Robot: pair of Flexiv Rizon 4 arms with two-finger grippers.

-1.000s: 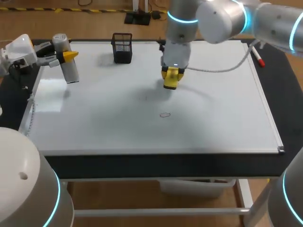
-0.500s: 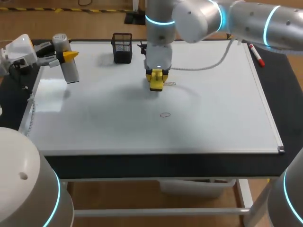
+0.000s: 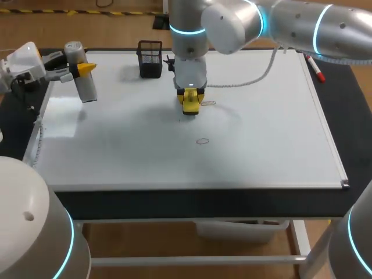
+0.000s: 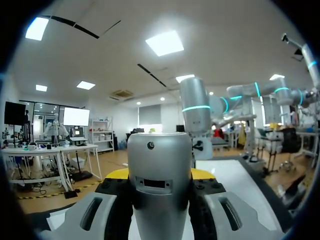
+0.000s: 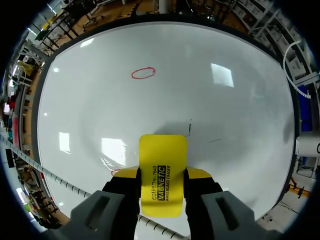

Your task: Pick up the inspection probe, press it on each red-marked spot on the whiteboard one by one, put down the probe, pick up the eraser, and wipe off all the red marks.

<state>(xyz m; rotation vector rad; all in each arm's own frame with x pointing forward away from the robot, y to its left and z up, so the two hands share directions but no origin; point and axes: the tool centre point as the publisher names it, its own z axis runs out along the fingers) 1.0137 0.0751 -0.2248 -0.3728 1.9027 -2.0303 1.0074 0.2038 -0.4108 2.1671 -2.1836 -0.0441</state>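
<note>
R claw: my right claw [image 5: 162, 176] is clamped on the eraser [image 5: 163, 150], a yellow tip on each long side, pad end poking out ahead toward the board. Held that way so the flat face can meet the surface.
Eraser pos: low over the whiteboard [image 3: 261, 145], mid-back area. Contact w/ the board I can't tell from these views.
Near mark: a red mark [image 3: 208, 103] sits just beside the eraser; in the wrist view only a sliver shows by one finger. I judge that's why I'm parked here: it's the first to wipe.
Far mark: a 2nd red oval [image 5: 143, 73] lies well ahead of the eraser, untouched. Prob. next.
L claw: my left claw [image 3: 80, 69] is at the board's left edge, gripping the probe [image 4: 160, 165], which stands about upright betw. the fingers. Held off to the side, out of the wiping path, I'd say.
Stage: wiping phase by my read; both marks are unwiped, and the probe isn't set down.
Other: mesh cup [image 3: 150, 58] at the back edge, near my right arm, so a wide stroke could clip it. Red pen [image 3: 315, 68] lies at the right edge, well apart.
</note>
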